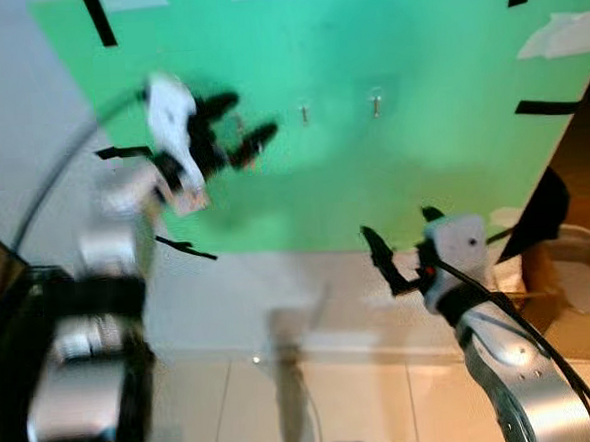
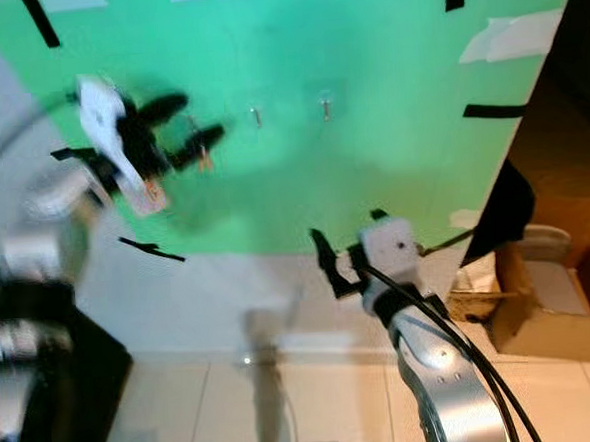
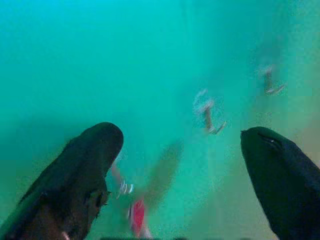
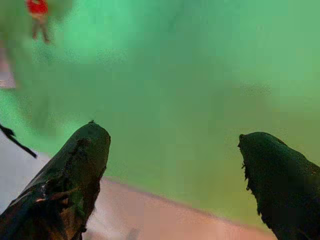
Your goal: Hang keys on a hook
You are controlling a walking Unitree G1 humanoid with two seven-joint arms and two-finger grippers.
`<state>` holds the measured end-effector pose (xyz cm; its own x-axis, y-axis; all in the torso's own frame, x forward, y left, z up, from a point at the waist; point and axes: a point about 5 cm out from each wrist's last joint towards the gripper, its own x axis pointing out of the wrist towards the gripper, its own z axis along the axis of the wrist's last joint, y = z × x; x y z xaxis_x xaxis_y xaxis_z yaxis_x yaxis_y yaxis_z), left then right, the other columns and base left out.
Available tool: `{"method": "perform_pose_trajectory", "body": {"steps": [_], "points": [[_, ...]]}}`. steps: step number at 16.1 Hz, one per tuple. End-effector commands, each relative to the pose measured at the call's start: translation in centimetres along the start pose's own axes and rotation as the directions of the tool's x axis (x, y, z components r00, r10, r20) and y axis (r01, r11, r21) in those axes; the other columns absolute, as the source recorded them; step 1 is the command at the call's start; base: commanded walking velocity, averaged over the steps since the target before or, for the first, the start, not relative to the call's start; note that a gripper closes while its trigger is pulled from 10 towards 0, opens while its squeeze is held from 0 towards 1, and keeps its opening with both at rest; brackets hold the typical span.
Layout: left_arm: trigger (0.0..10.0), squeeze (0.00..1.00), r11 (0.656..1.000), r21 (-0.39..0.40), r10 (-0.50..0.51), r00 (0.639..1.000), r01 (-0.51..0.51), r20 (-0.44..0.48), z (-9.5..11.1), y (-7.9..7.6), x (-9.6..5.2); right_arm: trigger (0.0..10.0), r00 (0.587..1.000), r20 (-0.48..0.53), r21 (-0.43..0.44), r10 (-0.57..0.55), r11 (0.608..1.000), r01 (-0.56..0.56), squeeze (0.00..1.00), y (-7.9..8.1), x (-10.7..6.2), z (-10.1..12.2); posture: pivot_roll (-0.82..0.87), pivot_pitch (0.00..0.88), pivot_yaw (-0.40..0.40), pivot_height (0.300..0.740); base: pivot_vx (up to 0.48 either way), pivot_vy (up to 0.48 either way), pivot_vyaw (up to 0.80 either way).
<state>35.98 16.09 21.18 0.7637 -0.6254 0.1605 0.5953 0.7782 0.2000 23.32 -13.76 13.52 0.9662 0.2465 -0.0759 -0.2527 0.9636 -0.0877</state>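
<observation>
A green board (image 1: 385, 55) on the wall carries small metal hooks (image 1: 304, 112) in a row. My left gripper (image 1: 244, 122) is raised in front of the board, blurred, its fingers (image 3: 90, 160) spread open. A key ring with a red tag (image 3: 137, 215) hangs at the leftmost hook (image 3: 122, 187), close to one fingertip and not gripped. Two bare hooks (image 3: 210, 117) lie beyond it. My right gripper (image 1: 401, 233) is lower, below the board's bottom edge, open with nothing between its fingers (image 4: 75, 165). The red tag (image 4: 37, 7) appears far off in the right wrist view.
Black tape strips (image 1: 97, 18) hold the board's edges. A cardboard box (image 1: 576, 309) sits on the floor at the right beside a dark opening. A dark piece of furniture (image 1: 0, 309) stands at the left. Pale floor tiles (image 1: 337, 409) lie below the white skirting.
</observation>
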Motion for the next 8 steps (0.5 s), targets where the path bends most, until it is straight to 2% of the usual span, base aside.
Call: {"method": "perform_pose_trajectory", "body": {"steps": [1,3,4,5,6,7,8], "points": [[10.0,0.84,0.994,0.054,0.091,0.996,-0.092,0.014,0.4,0.5,-0.7,10.0,1.000,0.001,0.016,0.006,1.000,-0.006,0.00,0.2,0.1,0.0,-0.14,0.000,0.115,0.732,0.000,0.000,0.00],[10.0,0.84,0.972,0.149,0.184,0.983,-0.180,-0.018,-1.7,-0.9,-2.9,10.0,1.000,-0.024,0.014,-0.001,1.000,0.001,0.00,-0.2,0.2,-0.6,-0.13,0.000,0.088,0.732,0.000,0.000,0.00],[10.0,0.84,0.956,0.180,0.241,0.970,-0.232,-0.030,-2.1,-1.8,-4.2,10.0,0.999,-0.038,-0.011,-0.009,1.000,0.009,0.00,-0.4,0.1,-1.0,-0.12,0.000,0.080,0.732,0.000,0.000,0.80],[10.0,0.84,0.934,0.180,0.319,0.947,-0.309,-0.029,-2.5,-2.9,-5.9,10.0,0.999,-0.051,-0.019,-0.020,1.000,0.019,0.00,-0.8,0.0,-1.5,-0.12,0.000,0.072,0.732,0.000,0.000,0.80],[10.0,0.84,0.923,0.175,0.351,0.936,-0.341,-0.029,-2.6,-3.1,-6.5,10.0,0.998,-0.053,-0.013,-0.022,1.000,0.022,0.00,-0.9,0.0,-1.6,-0.11,0.000,0.068,0.732,0.000,0.000,0.80],[10.0,0.84,0.890,0.171,0.436,0.898,-0.423,-0.050,-3.1,-3.3,-8.0,10.0,0.998,-0.065,0.011,-0.017,1.000,0.018,0.00,-0.9,-0.1,-1.9,-0.10,0.000,0.062,0.732,0.000,0.000,0.80],[10.0,0.84,0.876,0.181,0.466,0.882,-0.447,-0.077,-3.6,-3.4,-8.7,10.0,0.997,-0.078,0.048,-0.011,0.999,0.015,0.00,-0.8,-0.1,-2.2,-0.09,0.000,0.052,0.732,0.000,0.000,0.80]]}}
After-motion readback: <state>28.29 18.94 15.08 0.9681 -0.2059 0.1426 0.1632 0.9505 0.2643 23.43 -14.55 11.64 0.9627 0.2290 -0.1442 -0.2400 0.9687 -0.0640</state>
